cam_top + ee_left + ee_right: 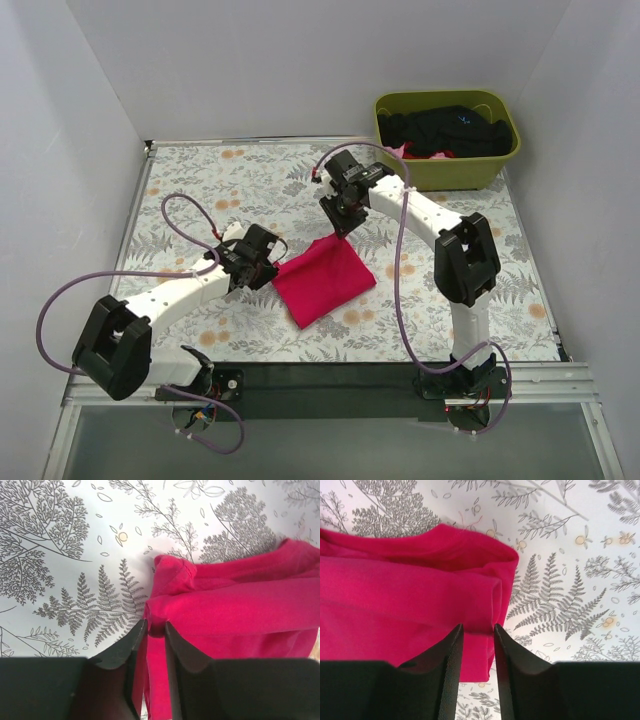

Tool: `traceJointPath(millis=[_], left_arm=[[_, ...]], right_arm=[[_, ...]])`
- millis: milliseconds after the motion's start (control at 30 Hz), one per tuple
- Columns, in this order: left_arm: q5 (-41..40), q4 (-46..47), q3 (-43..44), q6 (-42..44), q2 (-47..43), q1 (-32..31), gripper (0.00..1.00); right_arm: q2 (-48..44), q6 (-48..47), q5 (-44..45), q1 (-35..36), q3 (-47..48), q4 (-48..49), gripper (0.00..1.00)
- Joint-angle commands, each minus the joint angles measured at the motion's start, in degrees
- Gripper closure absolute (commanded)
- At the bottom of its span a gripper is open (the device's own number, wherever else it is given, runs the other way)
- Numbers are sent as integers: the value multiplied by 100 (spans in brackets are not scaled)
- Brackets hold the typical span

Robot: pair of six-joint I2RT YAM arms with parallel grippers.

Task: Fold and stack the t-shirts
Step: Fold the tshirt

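Observation:
The crimson-red t-shirt point(325, 280) lies folded into a small rectangle on the fern-patterned table point(250, 180). My left gripper point(275, 268) is at its left corner. In the left wrist view the jaws point(155, 625) stand slightly apart, with a bunched edge of the red t-shirt point(240, 610) between them. My right gripper point(343, 232) is at the far corner. In the right wrist view its jaws point(477, 627) are a little wider apart and straddle the folded edge of the red t-shirt point(395, 595). Black t-shirts point(450, 130) fill a bin at the back right.
The olive-green bin point(450, 175) stands at the table's far right corner, with a bit of pink cloth point(410, 152) showing under the black ones. White walls close in the left, back and right sides. Purple cables loop off both arms.

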Motion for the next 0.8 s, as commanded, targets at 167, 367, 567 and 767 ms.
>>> traceJointPath(millis=[167, 367, 567, 767], left_arm=[[-583, 625, 579, 1007, 376, 121, 68], [-522, 774, 940, 1385, 728, 130, 56], [-127, 774, 695, 1412, 27, 130, 34], [277, 686, 405, 1499, -590, 121, 46]], right_arm=[[-862, 751, 475, -67, -528, 1112, 61], [-1898, 1060, -560, -67, -1908, 2569, 61], [-1945, 1209, -1993, -110, -2823, 3493, 61], [-1506, 1455, -3066, -338, -3018, 4540, 61]])
